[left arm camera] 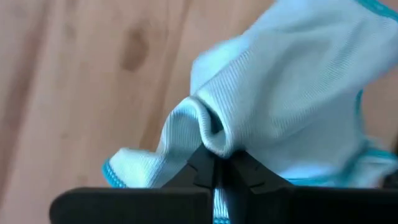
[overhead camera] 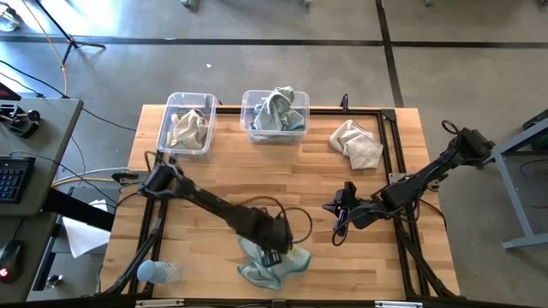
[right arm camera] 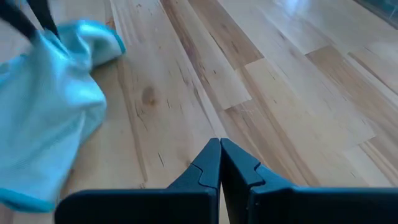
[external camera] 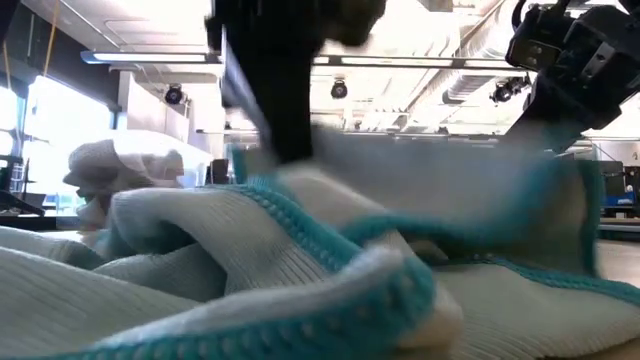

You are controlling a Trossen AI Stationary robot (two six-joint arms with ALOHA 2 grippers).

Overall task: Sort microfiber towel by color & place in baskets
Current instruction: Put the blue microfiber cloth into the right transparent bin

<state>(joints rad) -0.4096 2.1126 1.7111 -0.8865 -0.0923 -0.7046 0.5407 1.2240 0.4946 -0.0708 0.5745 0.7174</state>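
A pale teal-blue microfiber towel point(overhead camera: 272, 263) lies crumpled on the wooden table near its front edge. My left gripper point(overhead camera: 279, 248) stands over it, shut on a fold of it. My right gripper point(overhead camera: 336, 210) hovers shut, with nothing between its fingers, to the right of the towel, which shows at the edge of the right wrist view point(right arm camera: 50, 106). At the table's far edge stand two clear baskets: the left one point(overhead camera: 170, 104) holds a beige towel point(overhead camera: 188, 128), the right one point(overhead camera: 249, 99) holds teal towels point(overhead camera: 276, 109). More beige towels point(overhead camera: 356, 144) lie in a heap at the far right. My left gripper pinches a raised fold point(left arm camera: 210, 134) of the teal towel between its two fingertips point(left arm camera: 198, 167). The fingers come from above, pointing steeply down. The fold bunches up just past the fingertips, and the rest of the cloth spreads slack on the table point(external camera: 300, 300).
A clear plastic bottle point(overhead camera: 158, 272) lies at the table's near left corner. A black frame rail point(overhead camera: 390, 158) runs along the table's right side. Bare wood point(overhead camera: 257, 171) stretches between the grippers and the baskets.
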